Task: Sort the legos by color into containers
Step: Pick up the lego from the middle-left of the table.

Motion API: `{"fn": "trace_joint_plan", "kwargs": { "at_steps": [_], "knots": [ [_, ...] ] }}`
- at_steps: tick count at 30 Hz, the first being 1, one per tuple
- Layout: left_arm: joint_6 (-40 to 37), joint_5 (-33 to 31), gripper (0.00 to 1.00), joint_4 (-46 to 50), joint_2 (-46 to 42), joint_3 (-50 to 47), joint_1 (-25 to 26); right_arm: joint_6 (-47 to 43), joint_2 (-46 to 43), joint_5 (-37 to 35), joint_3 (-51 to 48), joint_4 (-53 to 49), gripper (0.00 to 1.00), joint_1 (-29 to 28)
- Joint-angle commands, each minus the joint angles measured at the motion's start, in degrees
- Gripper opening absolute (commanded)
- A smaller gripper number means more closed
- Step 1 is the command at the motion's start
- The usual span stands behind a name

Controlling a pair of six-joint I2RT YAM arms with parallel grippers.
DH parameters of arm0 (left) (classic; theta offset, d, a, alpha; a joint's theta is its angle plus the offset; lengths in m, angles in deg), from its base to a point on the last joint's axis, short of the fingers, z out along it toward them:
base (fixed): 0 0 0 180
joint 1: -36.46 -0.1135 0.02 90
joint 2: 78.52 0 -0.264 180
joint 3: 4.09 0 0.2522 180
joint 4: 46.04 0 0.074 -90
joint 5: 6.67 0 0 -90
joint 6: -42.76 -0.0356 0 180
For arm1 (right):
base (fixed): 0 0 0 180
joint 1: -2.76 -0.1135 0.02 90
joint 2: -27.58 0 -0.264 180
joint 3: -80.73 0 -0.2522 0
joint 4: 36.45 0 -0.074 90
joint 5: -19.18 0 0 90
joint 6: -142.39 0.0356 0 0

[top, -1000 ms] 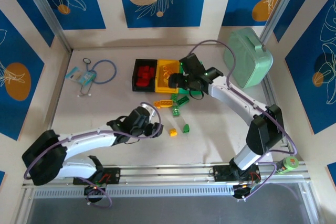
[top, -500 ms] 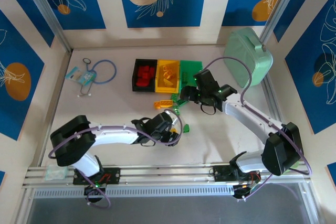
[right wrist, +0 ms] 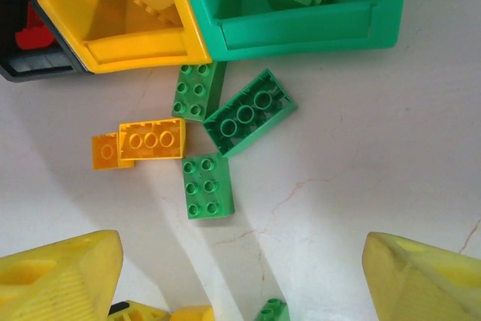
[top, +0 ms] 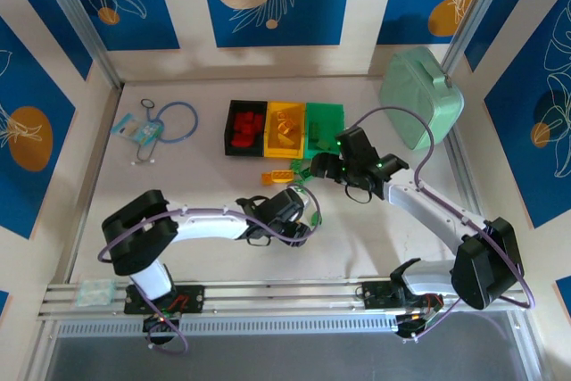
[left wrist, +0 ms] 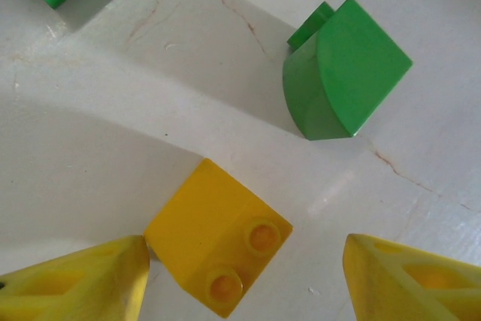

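In the left wrist view a small yellow lego (left wrist: 218,234) with two studs lies on the table between my left gripper's (left wrist: 246,261) open fingers. The left fingertip (left wrist: 113,276) touches its corner and the right one stands clear. A rounded green lego (left wrist: 342,69) lies just beyond. My right gripper (right wrist: 242,261) hangs open over bare table, near three green legos (right wrist: 208,186) and two yellow-orange ones (right wrist: 150,139). These lie in front of the joined containers: black (right wrist: 30,71), yellow (right wrist: 143,54) and green (right wrist: 293,31). Red legos (top: 243,129) fill the black one.
A large mint-green case (top: 421,100) stands at the back right. A blue looped cord (top: 174,120) and a small packet (top: 138,131) lie at the back left. The two grippers are close together, left (top: 299,223) and right (top: 326,167).
My left gripper has moved right and come down around the yellow lego, its jaws still as wide open. My right gripper has drawn back from over the containers toward the loose legos.
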Motion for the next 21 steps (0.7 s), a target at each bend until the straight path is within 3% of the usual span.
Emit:
{"fn": "trace_joint_plan", "kwargs": {
  "at_steps": [1, 21],
  "knots": [
    [0.86, -1.66, 0.66, 3.17, 1.72, 2.27, 0.46, 0.71, -1.97, 1.30, -1.17, 1.05, 0.84, 0.51],
    [1.21, -3.96, 0.46, 6.82, 6.36, 7.09, 0.37, 0.97, -4.90, 2.13, -4.49, 1.67, 0.82, 2.53]
  ]
}}
